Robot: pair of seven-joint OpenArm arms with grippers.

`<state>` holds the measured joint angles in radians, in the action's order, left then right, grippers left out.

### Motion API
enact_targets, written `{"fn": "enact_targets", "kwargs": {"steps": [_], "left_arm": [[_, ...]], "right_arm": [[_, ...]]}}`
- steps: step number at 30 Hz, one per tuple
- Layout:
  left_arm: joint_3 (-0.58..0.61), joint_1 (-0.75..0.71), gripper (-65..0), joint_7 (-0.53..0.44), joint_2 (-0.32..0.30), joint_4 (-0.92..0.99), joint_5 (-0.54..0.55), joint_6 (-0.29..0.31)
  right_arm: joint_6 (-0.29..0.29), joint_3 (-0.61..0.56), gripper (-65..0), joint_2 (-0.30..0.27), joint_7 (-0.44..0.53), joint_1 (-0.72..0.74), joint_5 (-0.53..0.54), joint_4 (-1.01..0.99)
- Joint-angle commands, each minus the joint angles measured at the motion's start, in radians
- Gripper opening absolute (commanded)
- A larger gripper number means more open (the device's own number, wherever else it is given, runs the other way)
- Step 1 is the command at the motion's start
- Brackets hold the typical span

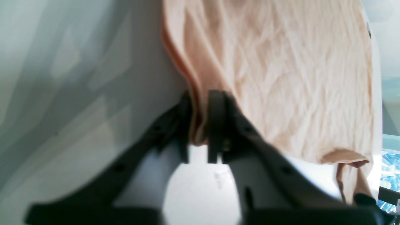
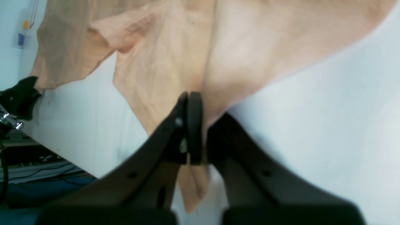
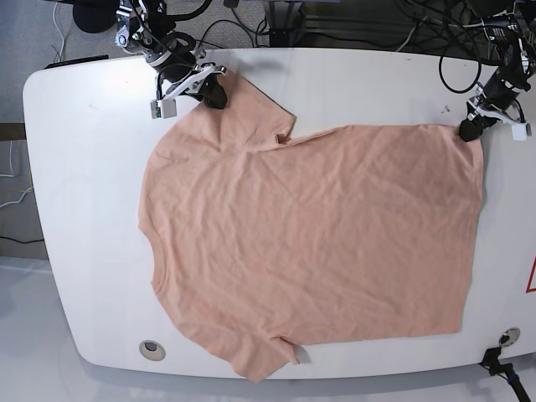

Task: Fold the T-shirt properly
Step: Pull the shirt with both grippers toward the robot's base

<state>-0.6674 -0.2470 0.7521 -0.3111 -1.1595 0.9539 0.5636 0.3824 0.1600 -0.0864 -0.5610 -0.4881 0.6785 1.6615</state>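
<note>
The peach T-shirt (image 3: 310, 234) is spread out over the white table (image 3: 84, 209), its far edge held up by both my grippers, neck toward the left and hem toward the right. At the far right, my left gripper (image 3: 467, 130) sits on the hem's far corner. In the left wrist view its fingers (image 1: 200, 125) pinch a folded edge of the T-shirt (image 1: 281, 78). My right gripper (image 3: 216, 95) is at the far sleeve on the left. The right wrist view shows it (image 2: 201, 125) shut on a fold of the T-shirt (image 2: 175, 62). No print shows.
Cables (image 3: 419, 33) and equipment run behind the table's far edge. Two round holes (image 3: 151, 347) (image 3: 503, 337) sit near the front corners. A red mark (image 3: 532, 276) shows at the right edge. The shirt's near sleeve reaches almost to the front edge.
</note>
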Motion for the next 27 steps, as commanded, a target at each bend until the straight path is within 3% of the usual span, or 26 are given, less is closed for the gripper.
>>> {"fn": "enact_targets", "kwargs": {"steps": [1,12,13,27], "left_arm": [[0.003,-0.005,-64.5,0.039,-0.011,0.002,-0.059,-0.030],[-0.007,-0.010,-65.0,0.048,-0.014,-0.028,-0.073,-0.025],[-0.005,-0.010,-65.0,-0.001,-0.013,-0.027,-0.027,-0.004],[-0.037,-0.176,-65.0,-0.014,-0.015,-0.219,-0.015,-0.003]], "right_arm": [[-0.017,0.000,-65.0,-0.007,-0.030,-0.009,-0.030,0.006],[-0.017,0.005,-65.0,-0.011,-0.034,-0.014,-0.033,0.018],[-0.008,0.005,-65.0,-0.010,-0.020,-0.007,-0.011,0.010],[-0.009,0.233,-65.0,-0.054,-0.048,-0.168,0.057,0.196]]}}
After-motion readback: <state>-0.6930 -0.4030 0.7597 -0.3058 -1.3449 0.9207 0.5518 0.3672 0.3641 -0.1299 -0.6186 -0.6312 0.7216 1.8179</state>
